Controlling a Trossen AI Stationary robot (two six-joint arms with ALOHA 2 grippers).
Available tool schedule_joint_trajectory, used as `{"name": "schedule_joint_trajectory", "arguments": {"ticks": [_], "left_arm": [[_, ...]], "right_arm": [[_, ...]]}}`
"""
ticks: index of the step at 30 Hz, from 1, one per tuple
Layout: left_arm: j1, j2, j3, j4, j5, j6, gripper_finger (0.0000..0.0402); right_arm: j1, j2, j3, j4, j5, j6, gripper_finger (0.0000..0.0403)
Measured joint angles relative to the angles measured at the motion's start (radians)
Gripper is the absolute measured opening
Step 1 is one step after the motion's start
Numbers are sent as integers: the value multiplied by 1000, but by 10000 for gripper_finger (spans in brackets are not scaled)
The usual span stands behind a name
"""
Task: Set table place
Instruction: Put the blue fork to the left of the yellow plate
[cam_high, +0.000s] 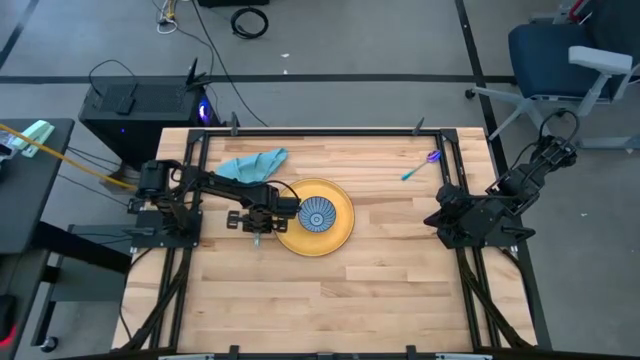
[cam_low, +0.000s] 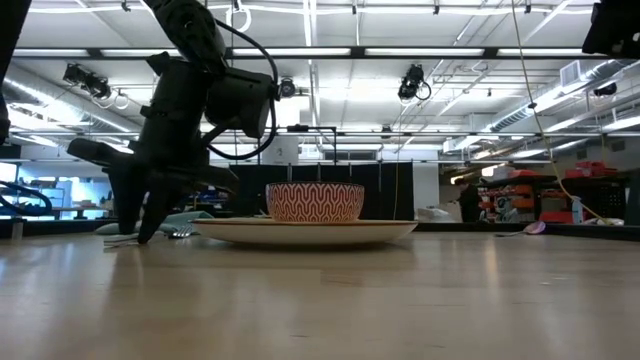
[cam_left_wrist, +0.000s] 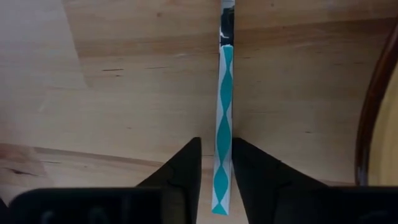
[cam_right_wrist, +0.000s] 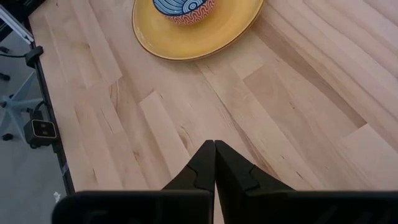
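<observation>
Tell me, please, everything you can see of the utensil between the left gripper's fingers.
The utensil has a slim, flat handle with a teal-and-white wavy pattern, joining shiny metal at its far end. It lies flat on the wooden table, just beside the yellow plate. The left gripper straddles its handle with fingers slightly apart; whether they touch it is unclear.

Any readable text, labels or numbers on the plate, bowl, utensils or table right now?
None readable.
Bowl: red zigzag pattern only, no lettering.
Utensil handle between the left gripper jaws: teal-and-white diamonds, no words.
Yellow plate, table: unmarked.
Background room signs: too small to read.
</observation>
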Motion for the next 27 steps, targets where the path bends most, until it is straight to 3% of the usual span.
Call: {"name": "schedule_joint_trajectory", "arguments": {"ticks": [17, 27], "left_arm": [[0, 0, -1, -5, 2, -1, 138], [-1, -8, 26, 22, -7, -5, 139]], "right_arm": [[0, 0, 0, 0, 0, 0, 12], [0, 0, 0, 0, 0, 0, 12]]}}
